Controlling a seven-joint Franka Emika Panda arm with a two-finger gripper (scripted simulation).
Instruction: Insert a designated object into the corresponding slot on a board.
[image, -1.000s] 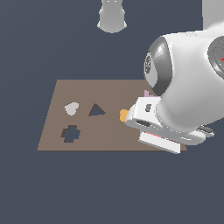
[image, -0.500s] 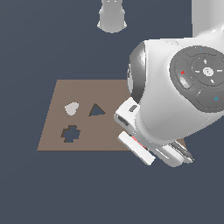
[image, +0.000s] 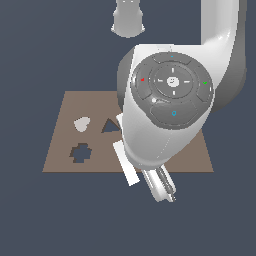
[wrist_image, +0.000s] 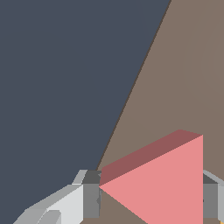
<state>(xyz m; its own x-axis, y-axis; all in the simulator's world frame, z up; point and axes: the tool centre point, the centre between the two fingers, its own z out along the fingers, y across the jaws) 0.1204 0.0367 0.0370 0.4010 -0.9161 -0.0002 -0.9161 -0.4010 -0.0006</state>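
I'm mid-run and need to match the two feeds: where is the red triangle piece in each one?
Exterior view: the red triangle is not visible; the arm's wrist blocks that part of the board.
Wrist view: the red triangle fills the lower right of the picture, between the gripper fingers.
Shared landmark: the brown board and its edge against the dark floor.
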